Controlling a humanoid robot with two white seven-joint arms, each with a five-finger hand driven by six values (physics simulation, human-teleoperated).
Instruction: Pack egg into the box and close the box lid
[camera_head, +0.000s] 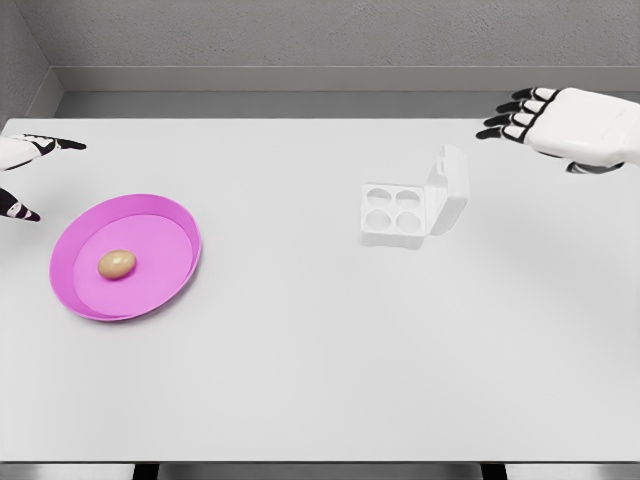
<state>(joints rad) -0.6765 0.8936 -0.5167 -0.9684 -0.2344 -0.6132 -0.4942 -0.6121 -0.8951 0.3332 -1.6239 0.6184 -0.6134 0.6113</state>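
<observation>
Pink plate (160, 215) at nine o'clock holds the egg (117, 264); the box (415, 207) sits open at two. Our left hand (25, 175) and right hand (560, 120) hover spread, empty. We judge picking up the egg comes next.

egg (117, 264): tan, lying in pink plate (160, 215) | box (412, 205): white, four cups, lid open

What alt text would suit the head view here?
A brown egg lies on a pink plate at the table's left; a white egg box, lid up, stands empty right of centre. Both hands, left and right, hover open at the edges.
</observation>
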